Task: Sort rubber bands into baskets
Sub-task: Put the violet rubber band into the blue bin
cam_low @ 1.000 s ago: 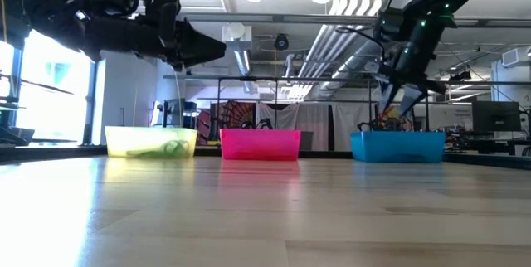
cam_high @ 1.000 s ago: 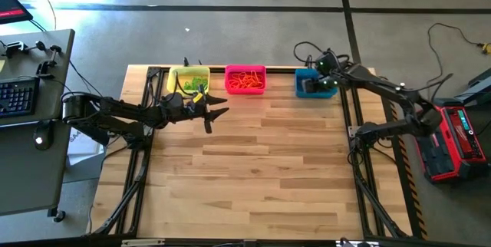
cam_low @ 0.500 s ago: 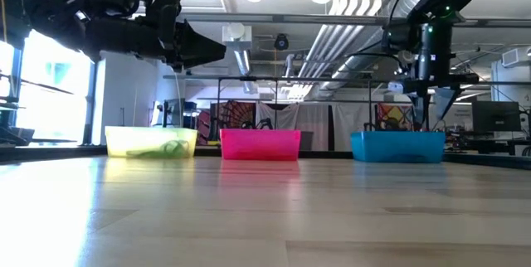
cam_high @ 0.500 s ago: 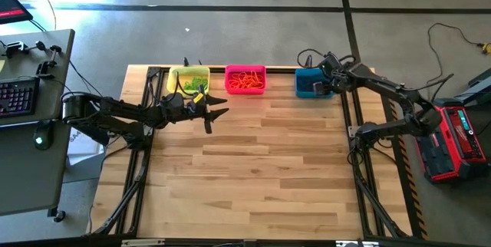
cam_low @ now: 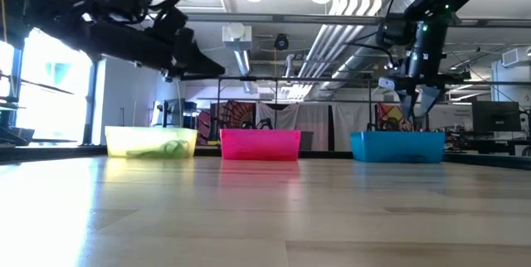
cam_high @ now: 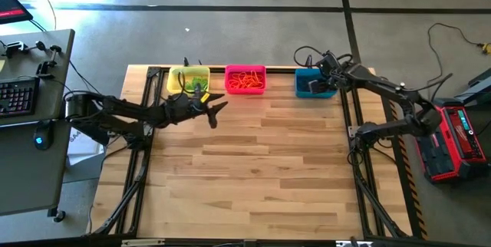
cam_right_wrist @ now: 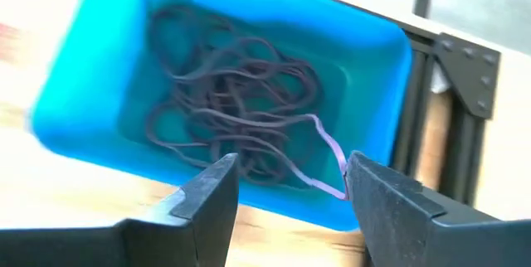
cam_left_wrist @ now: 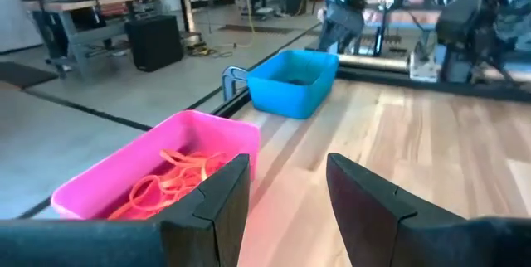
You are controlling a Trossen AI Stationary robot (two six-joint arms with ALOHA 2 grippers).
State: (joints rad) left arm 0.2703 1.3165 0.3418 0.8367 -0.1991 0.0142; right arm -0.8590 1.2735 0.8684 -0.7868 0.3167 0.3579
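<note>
From above we see the wooden counter (cam_high: 253, 163) with three baskets lined along its far edge: a yellow basket (cam_high: 188, 80) at the left, a pink basket (cam_high: 245, 79) in the middle and a blue basket (cam_high: 311, 83) at the right. Green rubber bands (cam_high: 192, 86) lie in the yellow one and orange rubber bands (cam_high: 245, 80) fill the pink one. The left claw (cam_high: 217, 110) hangs over the counter just on the near side of the yellow and pink baskets, its fingers parted and holding nothing. The right claw (cam_high: 317, 83) hovers over the blue basket.

At counter height we see the yellow basket (cam_low: 151, 142), pink basket (cam_low: 260, 144) and blue basket (cam_low: 397, 146) standing apart in a row, green loops (cam_low: 153, 150) showing through the yellow wall. The left claw (cam_low: 207, 66) is raised well above the counter; the right claw (cam_low: 415, 101) points down just over the blue basket.

From the left wrist, the left claw (cam_left_wrist: 286, 196) stands released, its two fingers apart with only counter between them. Past it sit the pink basket (cam_left_wrist: 207, 134), holding a tangle of thin orange loops (cam_left_wrist: 166, 188), and farther off the blue basket (cam_left_wrist: 294, 80).

From the right wrist, the right claw (cam_right_wrist: 290, 188) is about half open and empty above the blue basket (cam_right_wrist: 373, 51). Inside lies a loose heap of purple rubber bands (cam_right_wrist: 232, 109), thin overlapping loops, one strand trailing toward the basket's wall.
</note>
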